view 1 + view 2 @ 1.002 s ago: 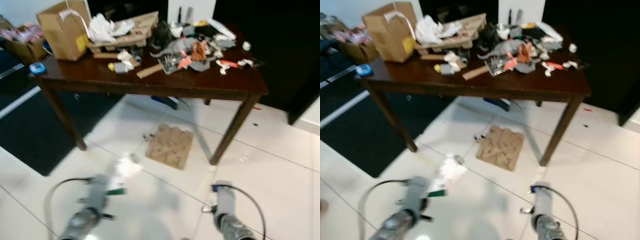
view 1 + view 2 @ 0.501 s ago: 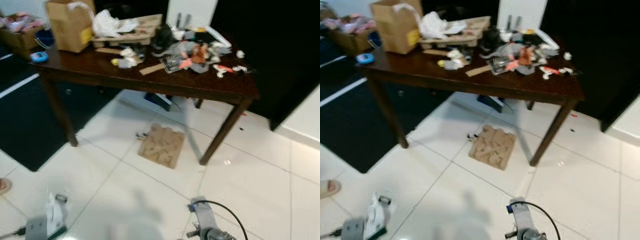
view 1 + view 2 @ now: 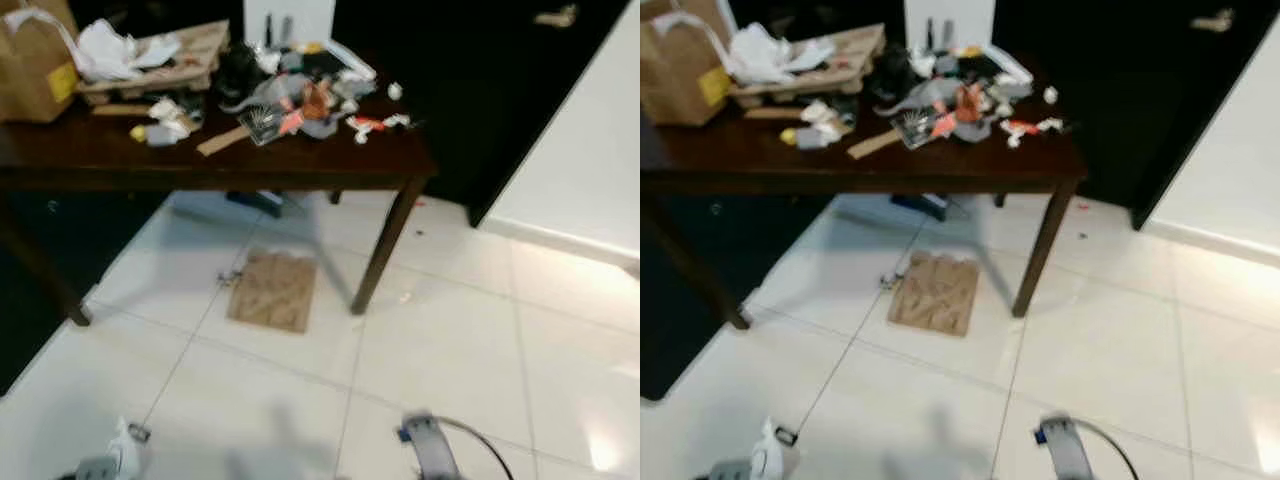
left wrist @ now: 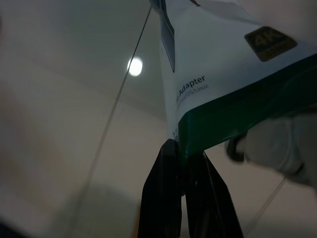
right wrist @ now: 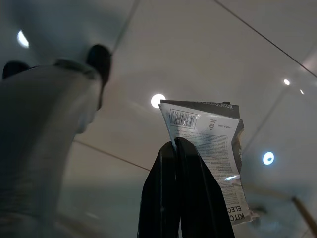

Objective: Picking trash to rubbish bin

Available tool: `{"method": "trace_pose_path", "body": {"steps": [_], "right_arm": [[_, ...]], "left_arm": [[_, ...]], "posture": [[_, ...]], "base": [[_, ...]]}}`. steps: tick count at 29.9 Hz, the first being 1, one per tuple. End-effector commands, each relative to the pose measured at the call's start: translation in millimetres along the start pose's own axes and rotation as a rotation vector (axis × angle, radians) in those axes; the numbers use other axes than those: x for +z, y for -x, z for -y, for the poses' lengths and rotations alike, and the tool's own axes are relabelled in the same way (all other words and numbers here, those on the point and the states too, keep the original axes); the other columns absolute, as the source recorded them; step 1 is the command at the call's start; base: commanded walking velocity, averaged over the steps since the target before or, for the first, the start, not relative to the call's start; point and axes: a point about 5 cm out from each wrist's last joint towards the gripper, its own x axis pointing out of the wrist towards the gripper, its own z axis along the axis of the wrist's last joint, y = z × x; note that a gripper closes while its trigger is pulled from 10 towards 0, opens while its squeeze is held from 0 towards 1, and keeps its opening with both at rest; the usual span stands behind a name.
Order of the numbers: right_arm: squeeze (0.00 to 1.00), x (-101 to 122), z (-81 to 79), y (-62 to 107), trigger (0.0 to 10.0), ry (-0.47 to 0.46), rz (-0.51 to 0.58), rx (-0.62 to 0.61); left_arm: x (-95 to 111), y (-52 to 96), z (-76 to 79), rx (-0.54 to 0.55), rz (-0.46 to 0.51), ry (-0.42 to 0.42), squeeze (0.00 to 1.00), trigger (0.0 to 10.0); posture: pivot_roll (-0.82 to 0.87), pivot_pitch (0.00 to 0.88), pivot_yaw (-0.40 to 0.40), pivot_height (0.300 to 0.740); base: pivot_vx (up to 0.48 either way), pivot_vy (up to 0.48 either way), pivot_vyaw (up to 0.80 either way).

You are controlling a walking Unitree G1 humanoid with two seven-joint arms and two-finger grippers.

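From the head views, a dark wooden bench (image 3: 250, 165) stands on a white tiled floor (image 3: 470, 330), its top crowded with a brown paper bag (image 3: 35, 65) at the left end, crumpled white paper (image 3: 110, 50) beside it, and a heap of mixed litter (image 3: 300, 90) toward the right end. A flat piece of cardboard (image 3: 272, 290) lies on the floor under the bench, near its front right leg. At the lower left edge of these views the left hand's white packet (image 3: 125, 455) pokes up, and the right arm (image 3: 425, 455) shows low at centre-right. In the left wrist view, the left hand (image 4: 185, 148) is clenched on the green bottom edge of that white packet (image 4: 223, 74), printed with "Adapter". In the right wrist view, the right hand (image 5: 179, 143) is pinched tight on a grey printed wrapper (image 5: 210, 144) bearing a barcode, held above the tiles.
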Motion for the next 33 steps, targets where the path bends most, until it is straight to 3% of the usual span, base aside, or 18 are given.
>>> {"method": "trace_pose_path", "body": {"steps": [1, 6, 10, 20, 26, 30, 33], "right_arm": [[0.00, -9.1, -1.8, 0.6, 10.0, -0.052, -0.024, 0.003], [0.00, -12.2, 1.1, 1.1, 10.0, -0.085, -0.032, -0.004], [0.00, -13.5, 1.9, 1.3, 10.0, -0.089, -0.038, 0.002], [0.00, -2.8, -2.0, 0.0, 10.0, -0.122, -0.009, 0.017], [0.00, 22.3, -6.9, -1.4, 10.0, -0.161, 0.071, 0.046], [0.00, 54.0, -15.2, -0.6, 10.0, -0.173, 0.182, 0.106], [0.00, 70.8, -20.9, 0.9, 10.0, -0.183, 0.240, 0.145]], "left_arm": [[-3.2, 0.0, 6.2, -0.019, -0.014, -0.030, 0.00, 10.0], [3.9, -1.2, 9.2, -0.025, 0.004, -0.037, 0.00, 10.0], [8.6, -2.0, 11.8, -0.034, 0.016, -0.055, 0.00, 10.0], [-1.0, -0.6, 11.9, -0.035, -0.005, -0.068, 0.00, 10.0], [-8.5, 0.4, 15.2, -0.027, -0.024, -0.063, 0.00, 10.0], [-3.2, -0.4, 13.8, -0.009, -0.008, -0.057, 0.00, 10.0], [-1.8, -0.6, 10.0, 0.005, -0.008, -0.005, 0.00, 10.0]], "posture": [[0.11, 0.084, -0.027, 0.740], [0.11, 0.082, -0.030, 0.740], [0.12, 0.078, -0.035, 0.740], [0.11, 0.088, -0.026, 0.740], [0.10, 0.094, -0.015, 0.740], [0.10, 0.100, -0.009, 0.740], [0.09, 0.104, -0.005, 0.740]], "base": [[0.000, 0.000, -0.80], [0.000, 0.000, -0.80], [0.000, 0.000, 0.00], [0.000, 0.000, -0.64], [0.000, 0.000, -0.80], [0.000, 0.000, -0.80], [0.000, 0.000, -0.80]]}}
